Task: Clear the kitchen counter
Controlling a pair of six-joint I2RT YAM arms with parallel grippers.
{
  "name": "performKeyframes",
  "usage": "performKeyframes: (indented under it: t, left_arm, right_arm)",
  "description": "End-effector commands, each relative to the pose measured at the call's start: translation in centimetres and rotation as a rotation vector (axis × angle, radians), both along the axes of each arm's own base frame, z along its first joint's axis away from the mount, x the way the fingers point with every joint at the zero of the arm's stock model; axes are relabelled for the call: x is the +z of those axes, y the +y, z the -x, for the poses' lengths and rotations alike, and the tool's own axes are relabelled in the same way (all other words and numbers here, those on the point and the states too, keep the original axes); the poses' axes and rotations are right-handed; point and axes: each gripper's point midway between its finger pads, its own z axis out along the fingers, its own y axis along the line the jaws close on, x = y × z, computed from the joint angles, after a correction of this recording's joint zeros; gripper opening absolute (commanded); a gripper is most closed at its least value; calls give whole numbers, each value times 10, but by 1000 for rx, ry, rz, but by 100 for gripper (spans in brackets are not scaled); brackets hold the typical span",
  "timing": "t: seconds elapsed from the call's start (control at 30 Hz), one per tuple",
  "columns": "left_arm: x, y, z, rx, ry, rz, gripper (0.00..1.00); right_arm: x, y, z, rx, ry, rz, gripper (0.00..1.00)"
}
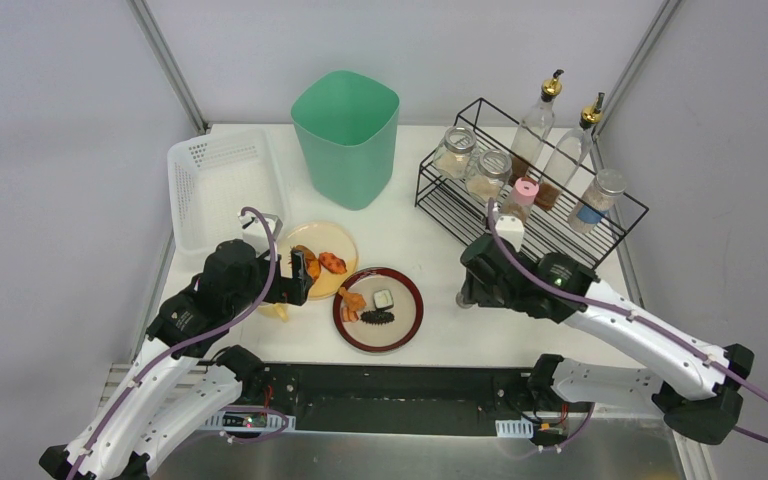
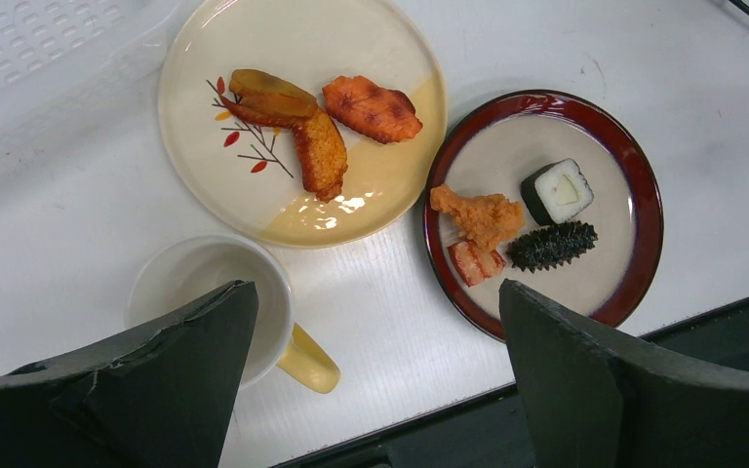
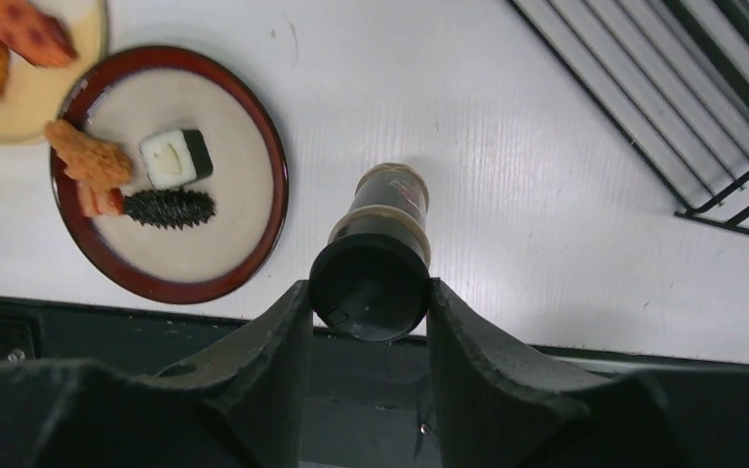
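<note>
"What is the right gripper (image 3: 371,292) doing, off to the right of the red-rimmed plate (image 3: 275,185)?"

"It is clamping a dark bottle (image 3: 382,210) just under its black cap, with both fingers pressing in on it. I cannot tell whether the bottle's foot is touching the kitchen counter (image 1: 430,250), which is lying under that plate and spreading well out on every side of it but the front."

"And the left gripper (image 2: 380,331)?"

"It is hanging wide apart and gripping nothing, off to the plate's left. One finger is hovering over a white mug (image 2: 205,283) that is sitting to the left of the plate. A cream plate (image 2: 195,88) is lying just beyond the mug, at the red-rimmed plate's far left, close enough that the two rims may be touching."

"So what is worrying you?"

"The bottle, mostly. It is being pinched high up, so I am guessing it could swing or slip if the arm jerks. If it is heading for the wire rack (image 1: 530,200), far right of the plate, its foot could catch a wire. On the other side, a finger coming down askew could clip the mug's rim and tip it, or shove it into the cream plate, which might then jolt the red-rimmed plate and send the sushi piece (image 2: 558,190) rolling."
</note>
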Motion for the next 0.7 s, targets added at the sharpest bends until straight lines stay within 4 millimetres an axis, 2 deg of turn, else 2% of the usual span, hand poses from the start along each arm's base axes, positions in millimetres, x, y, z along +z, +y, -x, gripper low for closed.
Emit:
performKeyframes:
  t: [0.0, 0.17, 0.37, 0.47, 0.67]
  left_arm:
    - [10, -2, 0, -19, -30, 10, 100]
    - [10, -2, 0, -20, -32, 12, 100]
    - [11, -2, 0, -20, -33, 14, 100]
    - [11, -2, 1, -22, -34, 16, 100]
    - [11, -3, 2, -28, -32, 20, 100]
  right_arm:
    - [47, -27, -15, -39, -141, 58, 28]
    - [76, -52, -32, -81, -189, 102, 29]
    - [99, -87, -54, -183, -208, 105, 28]
    - [102, -100, -65, -229, -204, 102, 27]
    - [97, -118, -87, -326, -174, 32, 26]
